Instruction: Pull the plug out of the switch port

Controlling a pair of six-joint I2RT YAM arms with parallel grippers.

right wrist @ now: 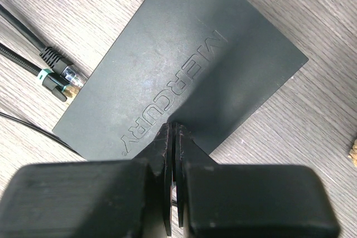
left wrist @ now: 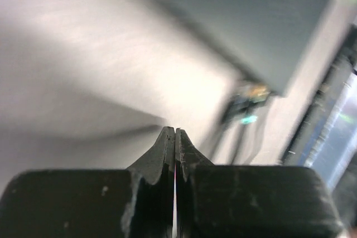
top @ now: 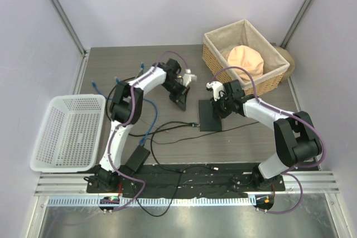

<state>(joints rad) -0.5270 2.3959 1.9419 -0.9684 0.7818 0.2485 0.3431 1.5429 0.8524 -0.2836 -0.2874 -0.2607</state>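
Surveying the table (top: pixel 167 71) from the top view:

- A white perforated basket (top: pixel 67 132) sits at the left edge.
- A wicker basket (top: pixel 215 62) stands at the far right, with a peach soft item (top: pixel 245 59) inside it.
- Blue cables (top: pixel 149 116) and black cables (top: pixel 167 132) trail over the middle of the table, between the arm bases and the switch.
- A small black brick (top: pixel 137 157) lies near the left arm's base.

The switch (right wrist: pixel 184 37) lies flat near the table's centre, right of the cable tangle.

Two plugs meet its long left edge side by side. One has a black boot (right wrist: pixel 53 57) and the other a green band (right wrist: pixel 50 81). Their clear tips reach the edge, but I cannot tell whether either is seated, because the sockets face away from the right wrist camera.

The cables run off to the left, across the ground between the left hand and the switch.

Left hand (left wrist: pixel 174 137): fingers pressed together, nothing between them. It is left of the switch and apart from it. Its wrist view is blurred; the switch corner and a greenish plug show beyond the tips.

Right hand (right wrist: pixel 173 132): fingers pressed together and empty, tips over the switch's top face at its near edge. I cannot tell whether they touch it.

Writing: "MERCURY" is embossed across the switch's lid. No other text is readable.
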